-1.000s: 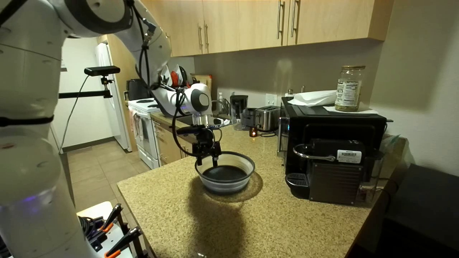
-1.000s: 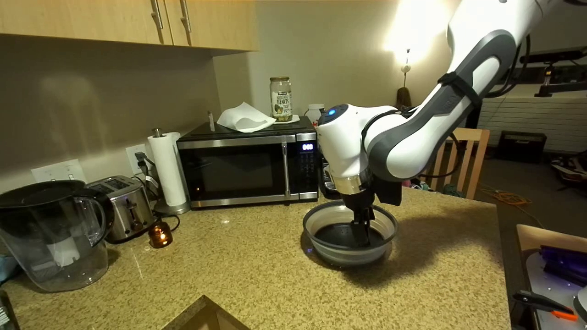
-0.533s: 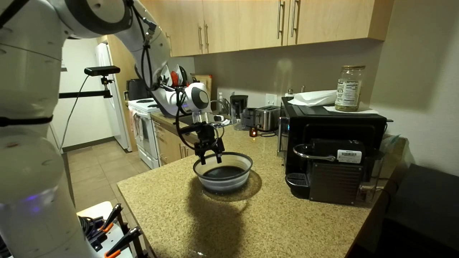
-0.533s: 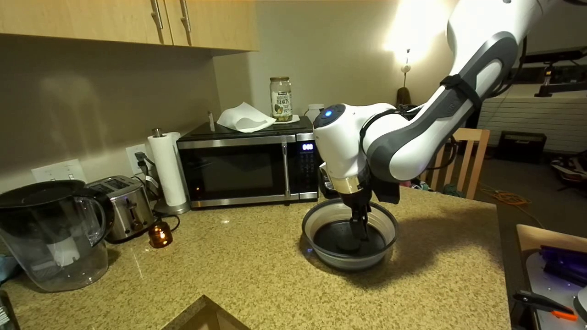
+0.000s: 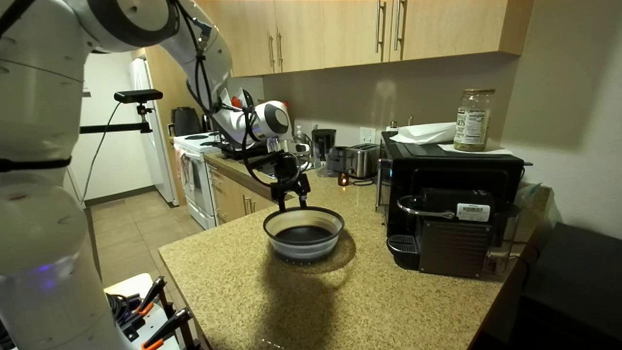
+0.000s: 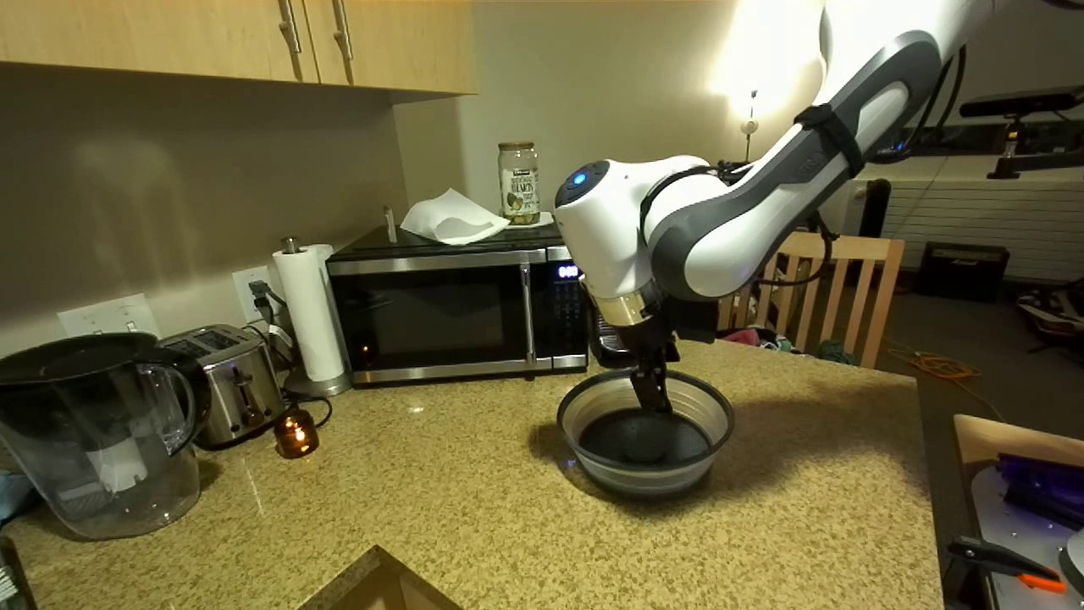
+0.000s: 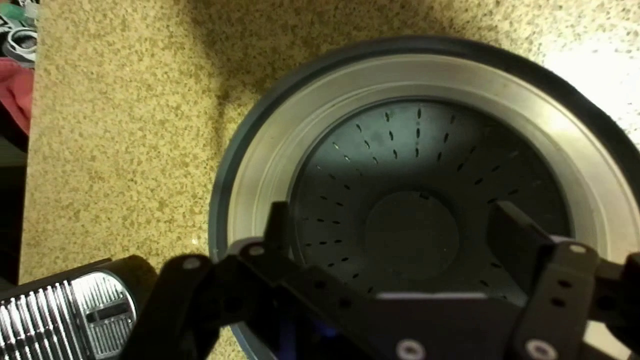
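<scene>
While the gripper (image 5: 292, 206) hung over the colander (image 5: 304, 234), the two fingers (image 7: 515, 235) stood wide apart, and the colander's dark base (image 7: 412, 232) showed through the gap between them. The colander stood upright on the speckled countertop (image 5: 218, 257), with the coffee machine (image 5: 457, 238) to one side of it and the microwave (image 6: 457, 313) also near. It was round and wide, shaped like a shallow bowl, with a thick dark grey rim (image 7: 425, 45). Below the rim, its inner wall (image 7: 262, 185) looked pale and slightly glossy, stepped by faint rings; from outside, in both exterior views, the wall showed grey and paler bands. The base was nearly black, pierced by short, narrow slots set in rows that fanned out around a plain disc in the middle.

In the wrist view the gripper's own body covered part of the colander, and the edge of that view cut off a stretch of the rim. In an exterior view the fingertips (image 6: 650, 391) overlapped one another in front of the colander's inside, so their spacing could not be read there. Whether they dipped below the colander's rim, or touched it, was hard to make out. Beside the colander, the coffee machine's ribbed drip tray (image 7: 70, 315) was only partly in the wrist view. Farther from the colander, past the countertop's edge, a pink thing (image 7: 17, 95) was cut off too, with too little showing to name it.
</scene>
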You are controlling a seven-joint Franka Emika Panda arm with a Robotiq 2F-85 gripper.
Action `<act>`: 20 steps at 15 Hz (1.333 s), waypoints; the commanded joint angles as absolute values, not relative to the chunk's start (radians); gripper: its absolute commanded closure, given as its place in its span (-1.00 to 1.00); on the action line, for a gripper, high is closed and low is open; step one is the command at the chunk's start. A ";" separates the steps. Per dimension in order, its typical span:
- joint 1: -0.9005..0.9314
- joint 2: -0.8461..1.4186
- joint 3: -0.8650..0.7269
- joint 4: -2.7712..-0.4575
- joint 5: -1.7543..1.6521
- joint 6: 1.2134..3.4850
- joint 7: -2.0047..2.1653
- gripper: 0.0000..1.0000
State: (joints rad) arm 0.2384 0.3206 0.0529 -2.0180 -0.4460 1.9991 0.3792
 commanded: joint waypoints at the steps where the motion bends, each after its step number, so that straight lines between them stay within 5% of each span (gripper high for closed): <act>1: 0.233 0.325 0.050 -1.968 -0.426 1.938 0.398 -1.00; 20: 0.143 0.358 -0.035 -1.886 -0.313 1.881 0.502 -1.00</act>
